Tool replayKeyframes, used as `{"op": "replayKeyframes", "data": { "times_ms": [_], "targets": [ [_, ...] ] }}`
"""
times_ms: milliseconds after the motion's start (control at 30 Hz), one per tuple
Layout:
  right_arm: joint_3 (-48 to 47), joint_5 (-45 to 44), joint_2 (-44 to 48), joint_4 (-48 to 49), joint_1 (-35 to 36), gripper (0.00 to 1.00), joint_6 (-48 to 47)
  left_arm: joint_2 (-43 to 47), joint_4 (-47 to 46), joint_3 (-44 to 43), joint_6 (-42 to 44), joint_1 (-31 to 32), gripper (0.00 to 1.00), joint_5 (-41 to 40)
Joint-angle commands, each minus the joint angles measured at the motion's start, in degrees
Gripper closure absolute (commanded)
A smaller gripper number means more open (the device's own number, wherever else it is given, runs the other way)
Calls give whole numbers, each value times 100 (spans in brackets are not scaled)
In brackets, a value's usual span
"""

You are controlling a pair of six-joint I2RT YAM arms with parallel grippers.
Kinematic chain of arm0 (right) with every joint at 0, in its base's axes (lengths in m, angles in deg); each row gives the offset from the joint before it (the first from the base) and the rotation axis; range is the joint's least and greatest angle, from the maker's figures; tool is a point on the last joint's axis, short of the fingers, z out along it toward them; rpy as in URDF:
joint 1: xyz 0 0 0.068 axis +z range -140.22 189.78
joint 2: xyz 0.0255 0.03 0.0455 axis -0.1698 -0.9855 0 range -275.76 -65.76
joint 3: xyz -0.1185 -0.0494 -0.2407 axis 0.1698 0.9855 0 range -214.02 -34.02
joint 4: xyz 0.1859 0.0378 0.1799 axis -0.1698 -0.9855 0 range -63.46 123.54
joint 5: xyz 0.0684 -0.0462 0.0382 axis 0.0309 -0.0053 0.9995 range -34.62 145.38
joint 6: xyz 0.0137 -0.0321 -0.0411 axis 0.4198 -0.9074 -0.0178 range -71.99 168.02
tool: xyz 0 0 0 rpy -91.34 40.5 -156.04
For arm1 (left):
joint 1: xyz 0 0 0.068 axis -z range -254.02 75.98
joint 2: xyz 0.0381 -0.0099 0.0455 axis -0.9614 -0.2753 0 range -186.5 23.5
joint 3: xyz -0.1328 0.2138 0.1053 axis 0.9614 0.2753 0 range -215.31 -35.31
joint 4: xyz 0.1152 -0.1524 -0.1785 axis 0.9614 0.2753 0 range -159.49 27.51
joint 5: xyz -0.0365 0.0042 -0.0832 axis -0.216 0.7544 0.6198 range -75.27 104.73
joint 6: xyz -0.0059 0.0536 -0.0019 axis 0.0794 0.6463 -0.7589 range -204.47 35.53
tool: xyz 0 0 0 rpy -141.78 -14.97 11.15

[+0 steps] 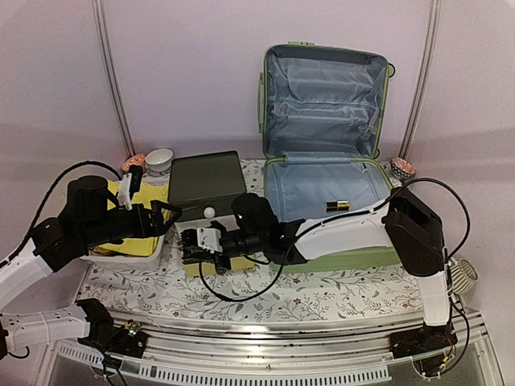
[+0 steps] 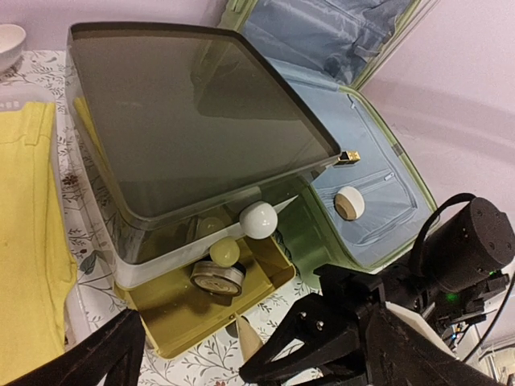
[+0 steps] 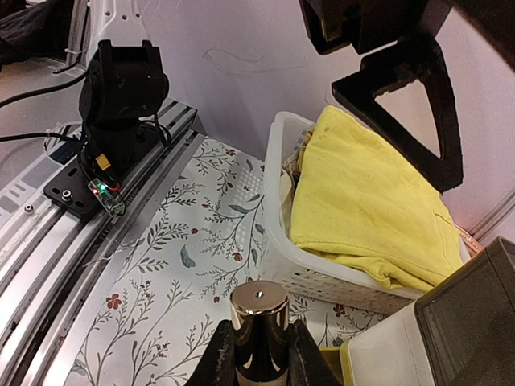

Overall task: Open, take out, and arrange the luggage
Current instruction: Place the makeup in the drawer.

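Gripping shiny metal cylinder (image 3: pixel 259 318) w/ right tool (image 3: pixel 259 359); left tool (image 1: pixel 163 217) wide open; luggage (image 1: pixel 322 121) lid up.

A dark-lidded drawer box (image 2: pixel 193 112) is sitting on the floral cloth (image 1: pixel 322 297) covering the tabletop. Its yellow drawer (image 2: pixel 185 310) is standing pulled out below a white knob (image 2: pixel 258 219), with a round tin (image 2: pixel 217 277) lying inside. Beside the box, a white mesh basket (image 3: pixel 278 161) is holding a folded yellow cloth (image 3: pixel 362 209). A shiny gold cylinder (image 3: pixel 259 322) is held in the right gripper near the basket. A white bowl (image 1: pixel 158 160) is resting behind the basket.
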Motion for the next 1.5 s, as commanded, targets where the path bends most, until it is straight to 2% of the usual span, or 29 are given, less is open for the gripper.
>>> {"op": "replayKeyframes", "data": {
  "times_ms": [0,333,833,1100,1467],
  "targets": [
    [-133,-253,-222,211,52,86,79,30,81,30,105,-105,2,78],
    [-118,-863,-399,199,43,88,-292,60,156,-3,118,-122,2,63],
    [-28,-880,-118,155,-158,89,-358,-39,139,-26,161,-131,2,78],
    [-13,-1205,38,-56,-164,89,-571,-80,165,-71,212,-131,2,80],
    [365,-1278,317,-196,-347,90,-681,-155,109,-92,241,-140,2,110]
  ]
}}
